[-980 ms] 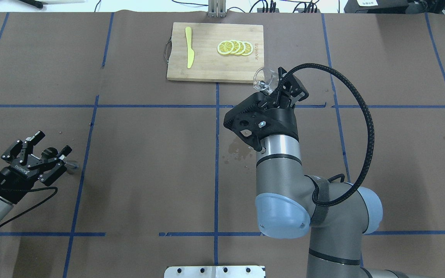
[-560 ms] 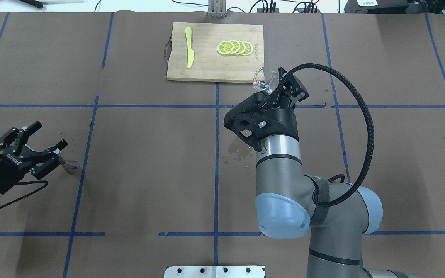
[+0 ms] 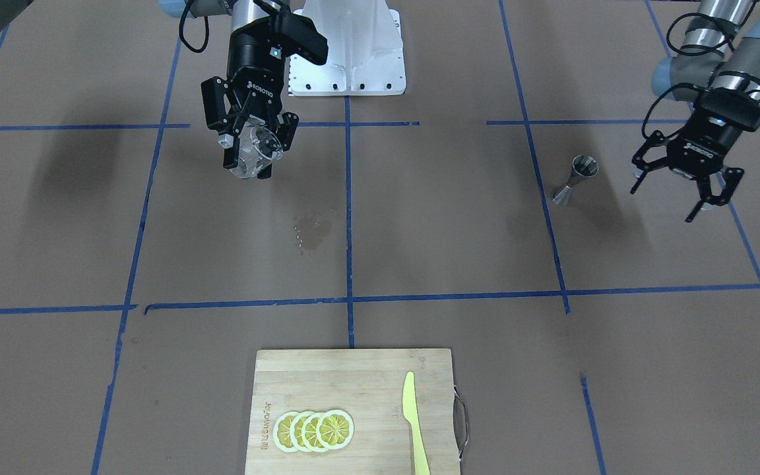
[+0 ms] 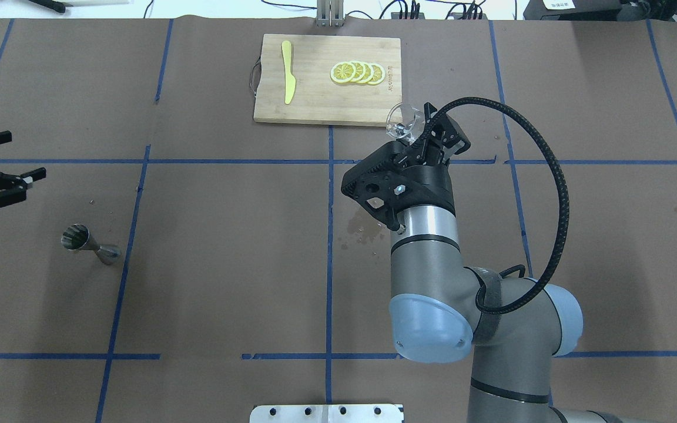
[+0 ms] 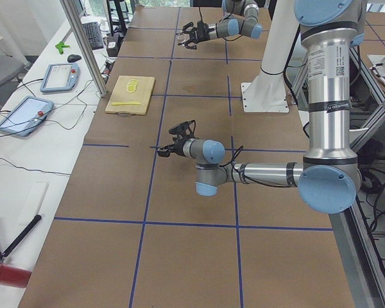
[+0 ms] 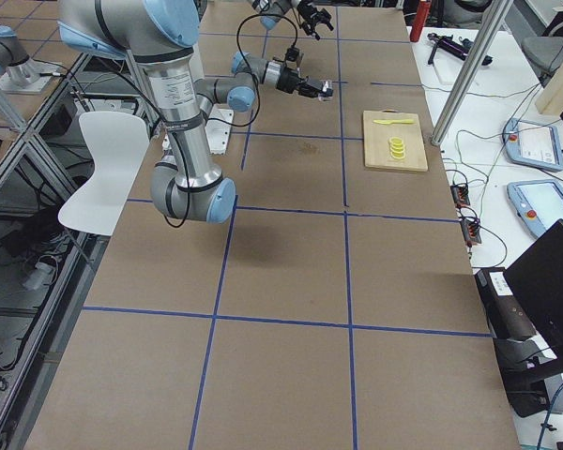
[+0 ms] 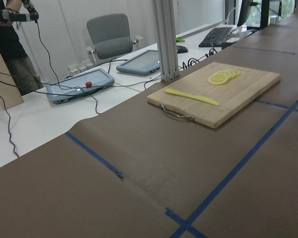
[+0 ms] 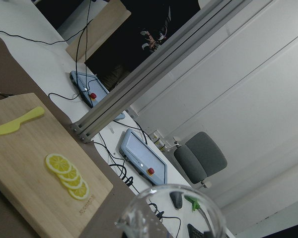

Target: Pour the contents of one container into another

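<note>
clear glass cup [image 3: 258, 150] clamped in right claw [image 3: 249, 160] above bench [image 3: 433, 251]; left claw [image 3: 669, 200] open & empty, nr steel jigger [image 3: 575, 178].

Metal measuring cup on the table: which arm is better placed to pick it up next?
Left, probably. The left gripper is open, empty and on the same side of the table as the measuring cup. The right gripper is shut on the glass, far across the table.

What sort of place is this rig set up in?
Most likely a robotics lab, not a kitchen: the table is papered and gridded with blue tape, teach pendants sit on a side bench, and an office chair stands behind.
</note>
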`<action>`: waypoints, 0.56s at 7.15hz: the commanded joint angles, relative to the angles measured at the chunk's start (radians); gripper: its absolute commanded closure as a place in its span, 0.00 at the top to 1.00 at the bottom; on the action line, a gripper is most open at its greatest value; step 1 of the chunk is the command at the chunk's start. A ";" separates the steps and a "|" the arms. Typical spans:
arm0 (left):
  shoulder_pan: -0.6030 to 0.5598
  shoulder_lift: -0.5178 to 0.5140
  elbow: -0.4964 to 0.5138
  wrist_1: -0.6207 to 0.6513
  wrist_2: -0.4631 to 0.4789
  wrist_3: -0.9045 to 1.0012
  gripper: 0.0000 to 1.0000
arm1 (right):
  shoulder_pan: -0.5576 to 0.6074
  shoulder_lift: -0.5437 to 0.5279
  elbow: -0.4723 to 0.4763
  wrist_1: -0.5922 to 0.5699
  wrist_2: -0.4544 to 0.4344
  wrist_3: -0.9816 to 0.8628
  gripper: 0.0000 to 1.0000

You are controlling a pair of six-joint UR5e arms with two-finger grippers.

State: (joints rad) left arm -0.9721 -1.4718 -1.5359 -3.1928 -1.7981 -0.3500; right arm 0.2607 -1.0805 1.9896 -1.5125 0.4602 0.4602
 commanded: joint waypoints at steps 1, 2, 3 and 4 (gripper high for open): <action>-0.175 -0.016 -0.094 0.383 -0.175 0.094 1.00 | 0.000 -0.001 0.000 0.000 0.000 0.000 0.00; -0.218 -0.060 -0.154 0.642 -0.199 0.098 1.00 | 0.000 -0.001 0.000 0.000 0.000 0.000 0.00; -0.288 -0.068 -0.171 0.736 -0.190 0.190 1.00 | 0.000 -0.001 0.000 0.000 0.000 0.000 0.00; -0.336 -0.030 -0.152 0.761 -0.193 0.192 1.00 | 0.000 -0.001 0.000 0.000 0.000 0.000 0.00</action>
State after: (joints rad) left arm -1.2417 -1.5231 -1.6881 -2.5173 -1.9856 -0.1911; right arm 0.2608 -1.0814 1.9896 -1.5125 0.4602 0.4602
